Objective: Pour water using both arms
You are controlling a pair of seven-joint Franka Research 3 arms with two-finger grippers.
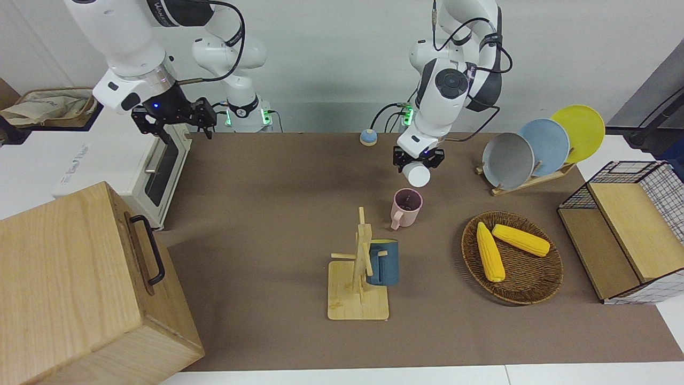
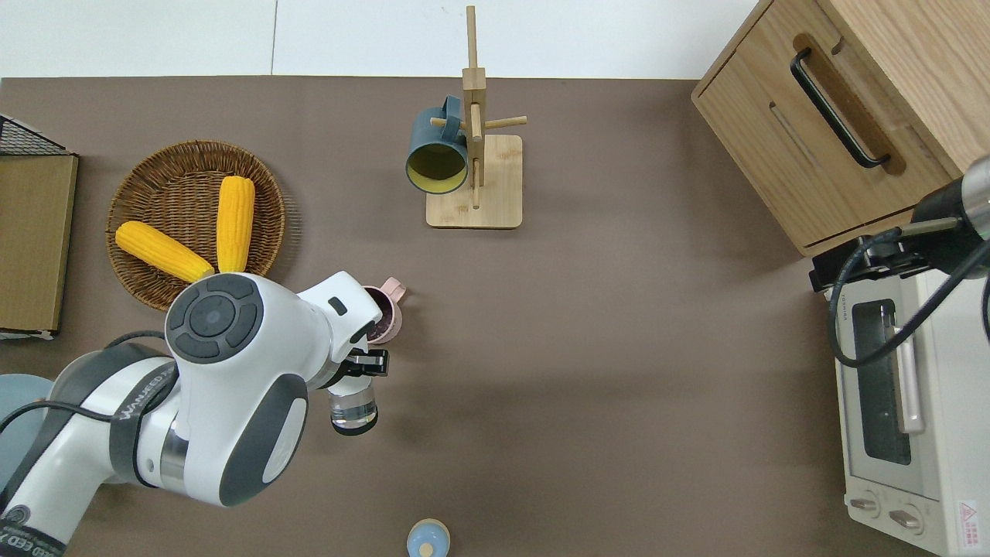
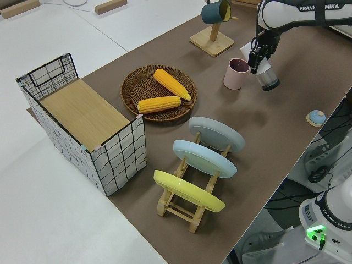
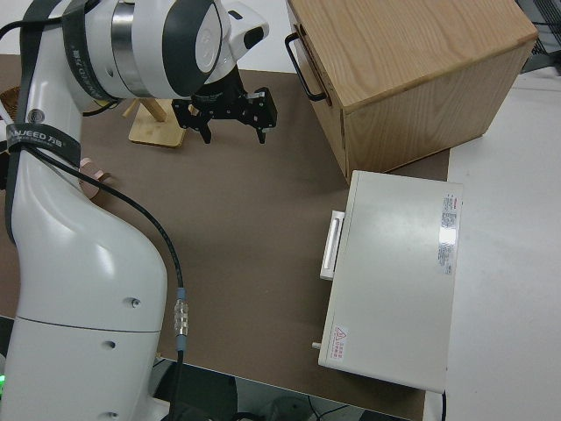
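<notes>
Brown-covered bench (image 1: 267,240): a small clear glass cup (image 2: 353,408), fragile and slippery, is clamped at its wall by the left end effector (image 2: 363,370) beside the pink ceramic mug (image 1: 406,206); the right end effector (image 1: 173,124), parked, is spread apart.

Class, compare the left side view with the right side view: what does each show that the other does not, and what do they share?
Only the left side view shows the left gripper holding a white-and-clear container tipped beside the pink mug, the basket of corn cobs, the plate rack and the wire crate.

Only the right side view shows the right gripper, open, parked, the toaster oven and the wooden cabinet.

Both show the brown table mat and the wooden mug stand.
</notes>
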